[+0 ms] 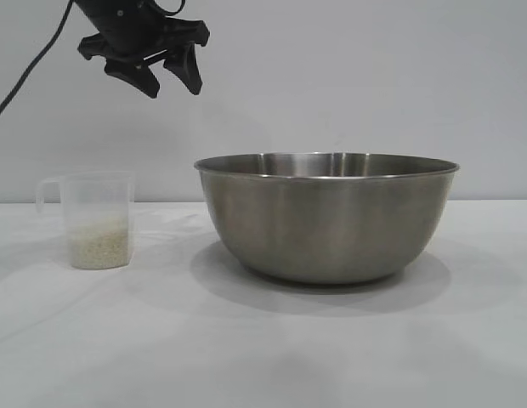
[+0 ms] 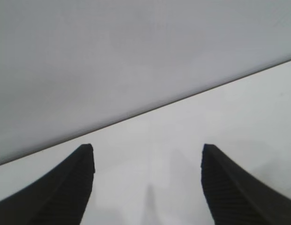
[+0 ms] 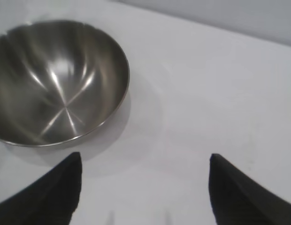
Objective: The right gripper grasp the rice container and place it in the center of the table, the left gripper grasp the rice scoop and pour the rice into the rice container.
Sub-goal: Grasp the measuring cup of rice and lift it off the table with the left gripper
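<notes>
A: rice container (image 1: 326, 217) is parked mid-table (image 1: 263, 357), empty. Right gripper (image 3: 145, 187) is open beside it, holding nothing.

B: so scoop step next. Rice scoop (image 1: 97, 221) sits left of the container; left gripper (image 1: 170, 75), open above it, needs to drop down.

No legible text, label or number anywhere.
</notes>
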